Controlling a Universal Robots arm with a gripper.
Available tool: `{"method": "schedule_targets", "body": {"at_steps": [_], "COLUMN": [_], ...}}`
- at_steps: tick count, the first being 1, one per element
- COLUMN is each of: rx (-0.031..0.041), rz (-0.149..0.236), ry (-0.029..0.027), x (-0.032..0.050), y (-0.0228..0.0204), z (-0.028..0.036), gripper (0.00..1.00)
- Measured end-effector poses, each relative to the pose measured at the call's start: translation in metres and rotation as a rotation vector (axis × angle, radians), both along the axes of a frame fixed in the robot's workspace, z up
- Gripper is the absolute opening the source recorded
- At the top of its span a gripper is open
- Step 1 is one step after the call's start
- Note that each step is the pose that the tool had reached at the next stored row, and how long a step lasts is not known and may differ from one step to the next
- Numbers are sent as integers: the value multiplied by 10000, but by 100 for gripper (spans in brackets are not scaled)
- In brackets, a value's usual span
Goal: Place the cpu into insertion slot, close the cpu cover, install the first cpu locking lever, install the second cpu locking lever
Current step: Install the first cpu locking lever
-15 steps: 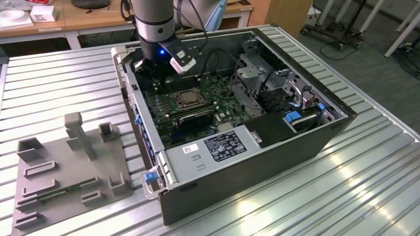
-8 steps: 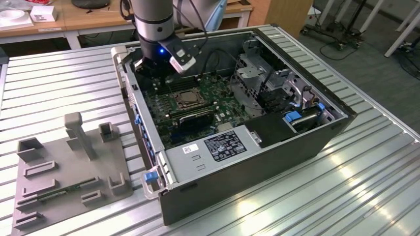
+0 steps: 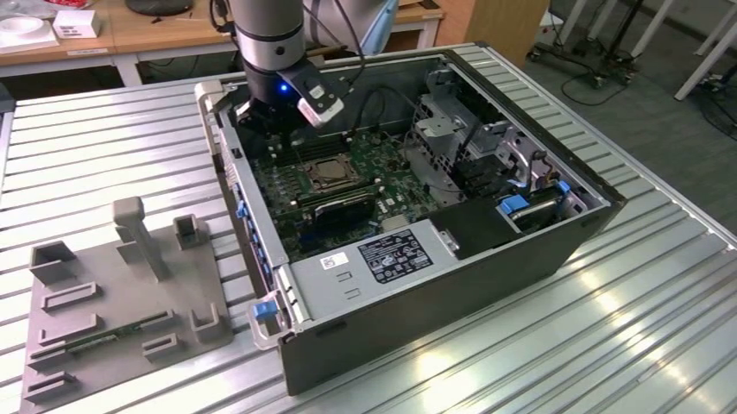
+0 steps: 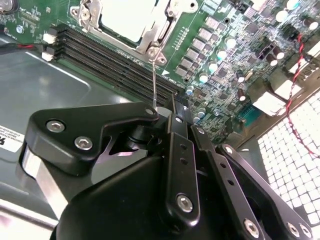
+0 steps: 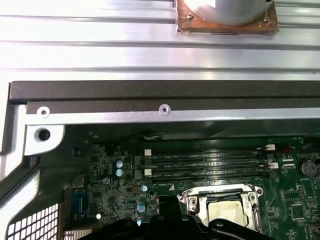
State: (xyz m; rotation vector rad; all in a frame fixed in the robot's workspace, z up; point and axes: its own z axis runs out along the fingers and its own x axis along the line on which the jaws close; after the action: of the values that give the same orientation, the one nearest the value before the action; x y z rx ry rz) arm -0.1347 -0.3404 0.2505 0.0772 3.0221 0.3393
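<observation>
The cpu [image 4: 127,20] lies flat in the socket on the green motherboard, its silvery top showing through the window of the cpu cover [image 4: 156,31], which lies down over it. A thin wire locking lever [image 4: 154,80] rises from the socket's corner to my gripper [image 4: 165,112]. The gripper is shut and the lever's free end meets its fingertips; I cannot tell whether the lever is pinched. In the exterior view my gripper [image 3: 273,121] hangs inside the open case, behind the cpu [image 3: 327,172]. The first wrist view shows the cpu [image 5: 225,210] framed by the cover [image 5: 192,202].
The computer case [image 3: 553,250] lies open on a slatted metal table. Memory slots [image 4: 110,62] run beside the socket. A drive cage [image 3: 450,129] and power supply [image 3: 386,254] stand at the exterior view's right. A grey fixture plate [image 3: 127,293] lies left of the case.
</observation>
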Motion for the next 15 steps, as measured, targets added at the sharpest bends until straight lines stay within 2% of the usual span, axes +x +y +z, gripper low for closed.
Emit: {"method": "schedule_targets", "body": {"at_steps": [5,7,9,15], "rx": [38,79,143,408], "rz": [2,1,3,0], "ry": [-23,-39,-57,-118], "x": [-9,-12,-13,-16], "y": [0,4,8,21], "z": [-1,-2,-3,-9], "gripper": [11,11,11,11]}}
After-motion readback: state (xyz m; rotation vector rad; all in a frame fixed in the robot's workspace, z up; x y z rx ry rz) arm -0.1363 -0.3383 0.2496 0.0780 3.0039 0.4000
